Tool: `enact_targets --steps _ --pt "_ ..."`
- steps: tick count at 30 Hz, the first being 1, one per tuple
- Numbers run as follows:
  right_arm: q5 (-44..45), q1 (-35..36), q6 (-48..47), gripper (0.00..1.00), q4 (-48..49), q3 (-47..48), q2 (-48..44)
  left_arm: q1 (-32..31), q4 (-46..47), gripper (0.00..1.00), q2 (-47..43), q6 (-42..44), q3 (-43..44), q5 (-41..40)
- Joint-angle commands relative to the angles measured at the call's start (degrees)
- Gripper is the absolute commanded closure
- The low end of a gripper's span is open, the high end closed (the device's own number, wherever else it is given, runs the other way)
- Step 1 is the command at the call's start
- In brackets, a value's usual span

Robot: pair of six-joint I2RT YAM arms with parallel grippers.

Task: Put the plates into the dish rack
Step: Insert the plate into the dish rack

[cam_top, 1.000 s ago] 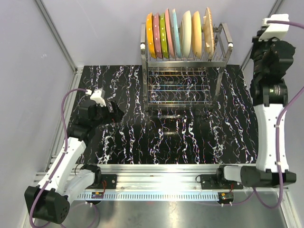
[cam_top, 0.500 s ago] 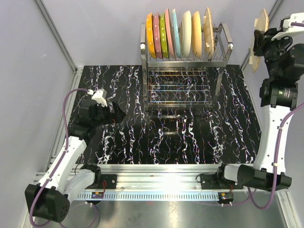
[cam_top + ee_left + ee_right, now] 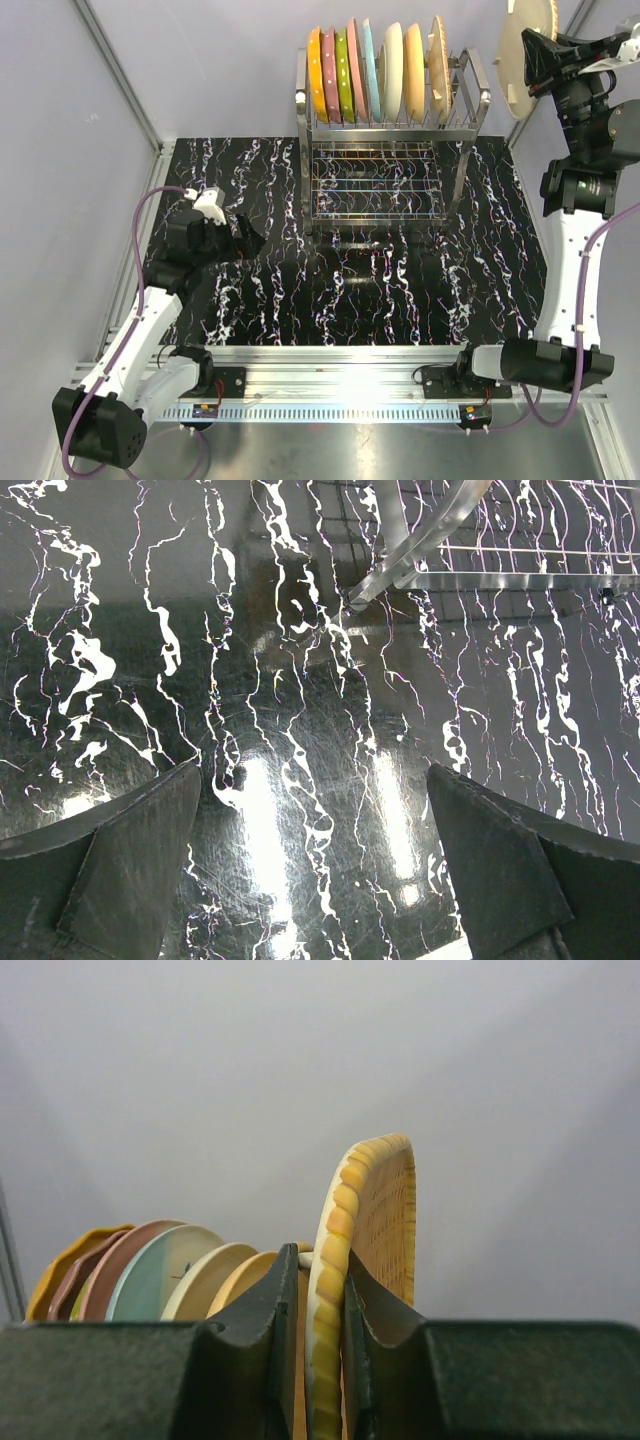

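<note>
Right wrist: right gripper [image 3: 320, 1272] clamps tan plate [image 3: 378, 1210], bottom cut off; left gripper [image 3: 312, 780] wide.

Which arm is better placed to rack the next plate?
Right. The right end effector holds a tan plate upright beside the dish rack; the left end effector is open and empty over the table.

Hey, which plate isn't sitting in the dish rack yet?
The tan ribbed-rim plate, clamped on edge in the right end effector, up beside the dish rack; the other plates all stand in its upper tier.
</note>
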Motion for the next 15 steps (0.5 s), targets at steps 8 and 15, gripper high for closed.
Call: enact_targets --steps 8,15 --pt "-2.61 -0.17 15.74 1.00 17.47 4.50 7.67 -0.25 2.87 0.01 -0.18 -0.18 0.43 3.13" --pt "-2.62 0.36 17.16 1.00 16.26 7.83 10.22 -0.16 3.22 0.01 -0.26 -0.44 0.34 3.48"
